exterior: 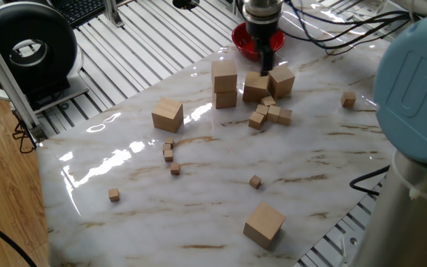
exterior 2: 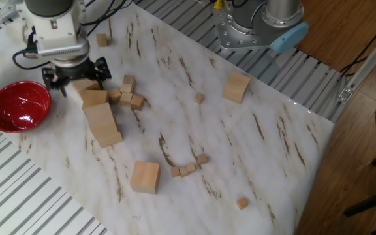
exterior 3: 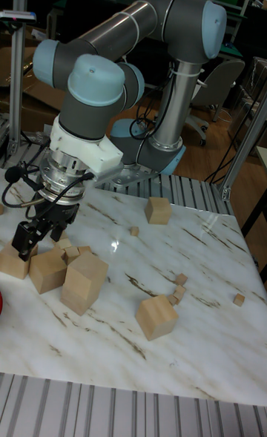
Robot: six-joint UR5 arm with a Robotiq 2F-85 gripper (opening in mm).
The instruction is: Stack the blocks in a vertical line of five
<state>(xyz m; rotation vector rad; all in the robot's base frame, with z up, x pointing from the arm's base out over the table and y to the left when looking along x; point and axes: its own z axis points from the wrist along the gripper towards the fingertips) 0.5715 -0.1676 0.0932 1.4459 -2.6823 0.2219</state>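
Note:
Two blocks stand stacked (exterior: 224, 84) (exterior 2: 103, 124) (exterior 3: 84, 281) at the back of the marble table. Two more blocks lie just past the stack: one (exterior: 256, 87) (exterior 2: 94, 98) (exterior 3: 48, 270) beside it, the other (exterior: 281, 80) (exterior 3: 13, 259) closer to the bowl. A single block (exterior: 167, 115) (exterior 2: 145, 177) (exterior 3: 156, 317) sits mid-table, and another (exterior: 264, 224) (exterior 2: 237, 87) (exterior 3: 158, 210) lies near the arm's base. My gripper (exterior: 265, 61) (exterior 2: 74, 73) (exterior 3: 43, 233) hovers open over the two blocks by the bowl, holding nothing.
A red bowl (exterior: 252, 38) (exterior 2: 18, 106) sits at the table edge right behind the gripper. Tiny cubes cluster (exterior: 270, 113) (exterior 2: 130, 98) beside the blocks; others are scattered (exterior: 170, 154) (exterior 2: 187, 168) over the table. A black round device (exterior: 27, 50) stands off the table.

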